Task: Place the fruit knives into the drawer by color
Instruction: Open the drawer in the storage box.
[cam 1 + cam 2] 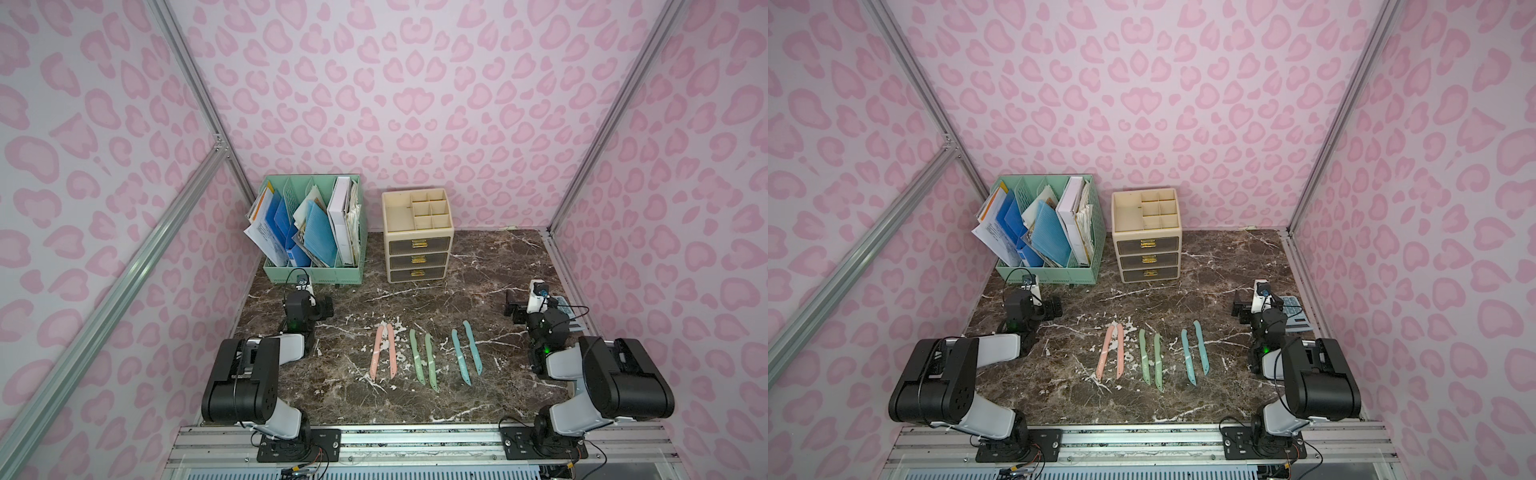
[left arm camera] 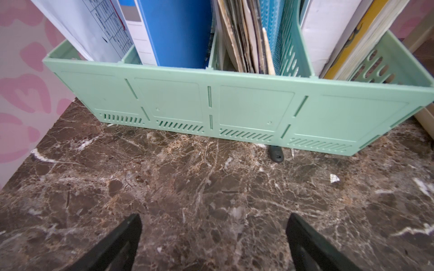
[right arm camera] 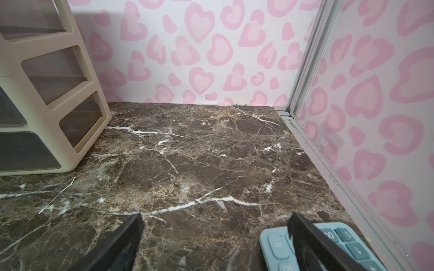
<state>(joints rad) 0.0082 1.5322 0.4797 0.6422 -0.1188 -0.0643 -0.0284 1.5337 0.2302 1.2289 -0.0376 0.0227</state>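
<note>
Fruit knives separate folded left arm, right arm.

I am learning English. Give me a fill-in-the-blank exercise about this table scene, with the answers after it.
1. Of the fruit knives, the pair nearest the left arm is ____ in color.
2. The drawer unit has ____ drawers, all closed.
3. The left gripper and the right gripper are both ____ and hold nothing.
4. Near the right gripper lies a light blue ____ with number keys.
Answers: pink; three; open; calculator.
</note>
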